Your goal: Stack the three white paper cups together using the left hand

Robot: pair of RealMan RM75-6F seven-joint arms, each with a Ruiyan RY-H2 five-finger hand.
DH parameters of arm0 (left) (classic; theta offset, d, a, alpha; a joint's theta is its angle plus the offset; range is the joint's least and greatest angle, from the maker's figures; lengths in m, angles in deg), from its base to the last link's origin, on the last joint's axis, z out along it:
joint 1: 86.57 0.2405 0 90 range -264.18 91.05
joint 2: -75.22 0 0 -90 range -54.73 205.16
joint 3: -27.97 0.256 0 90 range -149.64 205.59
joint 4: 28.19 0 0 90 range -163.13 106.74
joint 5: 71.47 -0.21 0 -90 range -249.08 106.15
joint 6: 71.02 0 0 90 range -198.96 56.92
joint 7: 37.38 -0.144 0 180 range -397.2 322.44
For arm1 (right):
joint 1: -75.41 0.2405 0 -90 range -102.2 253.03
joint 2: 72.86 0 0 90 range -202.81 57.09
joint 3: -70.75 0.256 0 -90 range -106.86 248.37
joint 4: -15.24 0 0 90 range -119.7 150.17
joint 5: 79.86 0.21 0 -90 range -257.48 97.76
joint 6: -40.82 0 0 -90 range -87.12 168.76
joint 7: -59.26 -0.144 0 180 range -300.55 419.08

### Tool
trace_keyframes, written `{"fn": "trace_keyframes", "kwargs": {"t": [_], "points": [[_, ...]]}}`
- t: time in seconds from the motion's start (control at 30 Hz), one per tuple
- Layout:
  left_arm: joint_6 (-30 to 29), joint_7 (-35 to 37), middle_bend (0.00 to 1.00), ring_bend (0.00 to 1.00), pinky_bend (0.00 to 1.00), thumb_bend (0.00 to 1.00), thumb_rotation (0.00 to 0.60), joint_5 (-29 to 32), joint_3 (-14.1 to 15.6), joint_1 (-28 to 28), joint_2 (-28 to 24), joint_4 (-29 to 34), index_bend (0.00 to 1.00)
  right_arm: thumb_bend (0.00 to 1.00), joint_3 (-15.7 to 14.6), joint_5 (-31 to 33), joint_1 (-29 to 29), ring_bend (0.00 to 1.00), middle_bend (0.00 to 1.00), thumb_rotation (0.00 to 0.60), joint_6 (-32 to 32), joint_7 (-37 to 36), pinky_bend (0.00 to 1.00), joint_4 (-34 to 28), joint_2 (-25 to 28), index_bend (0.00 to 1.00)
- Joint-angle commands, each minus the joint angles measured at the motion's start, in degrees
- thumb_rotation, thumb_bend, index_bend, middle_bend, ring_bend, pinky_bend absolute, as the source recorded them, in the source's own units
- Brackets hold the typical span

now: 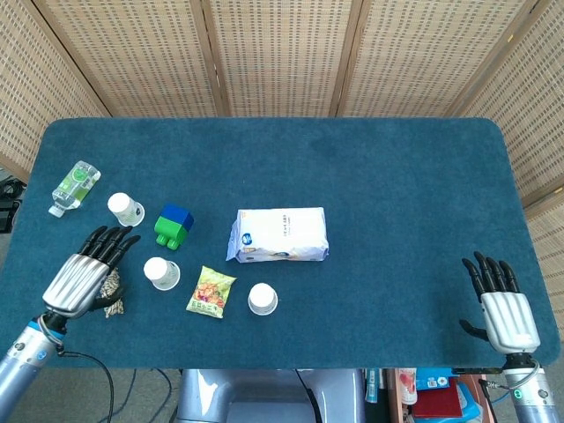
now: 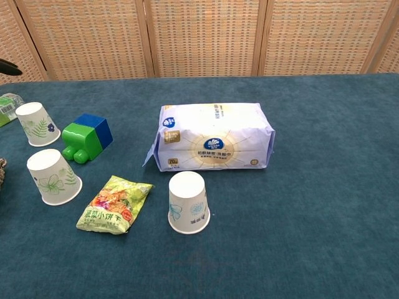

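Hovering over the near-left part of the table, your left hand [image 1: 86, 273] holds nothing and its fingers are spread, pointing away from you. Under its thumb side lies a coil of rope [image 1: 112, 291]. Just to its right stands the middle cup [image 1: 161, 273]; just beyond the fingertips stands the far cup [image 1: 126, 209]; the third cup [image 1: 263, 299] sits well off to the right, past the snack packet [image 1: 211, 292]. All three rest mouth-down and apart from one another, so no stacking is done yet.

Expect these paper cups to be very light and thin-walled: they will crush under a hard squeeze and tip or skate on the cloth if nudged. Take one around its side wall, about mid-height, with a gentle pinch.

Your right hand [image 1: 507, 308] hovers at the near-right edge, fingers apart, holding nothing.
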Motion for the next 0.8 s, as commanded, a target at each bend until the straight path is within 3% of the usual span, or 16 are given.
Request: {"fn": "trace_keyframes", "kwargs": {"t": [0.03,0.43,0.8], "points": [[6.47,-2.83,0.0,0.0,0.0,0.39,0.6,0.96,-1.02,-4.74,-0.73,4.4,0.06,0.05,-0.03,-0.01,0.07,0.0,0.0,0.6,-0.1,-0.06,0.0,0.14,-0.11,0.03],[19.99,-13.26,0.0,0.0,0.0,0.39,0.6,11.38,-5.05,-15.74,-1.05,14.05,0.13,0.05,0.14,0.23,0.11,0.0,0.0,0.6,0.02,-0.69,0.0,0.74,-0.46,0.03],[25.55,-20.96,0.0,0.0,0.0,0.39,0.6,21.62,-4.54,-22.41,1.6,16.99,0.16,0.05,0.7,0.93,-0.01,0.0,0.0,0.6,0.47,-1.51,0.0,1.45,-0.72,0.03]]}}
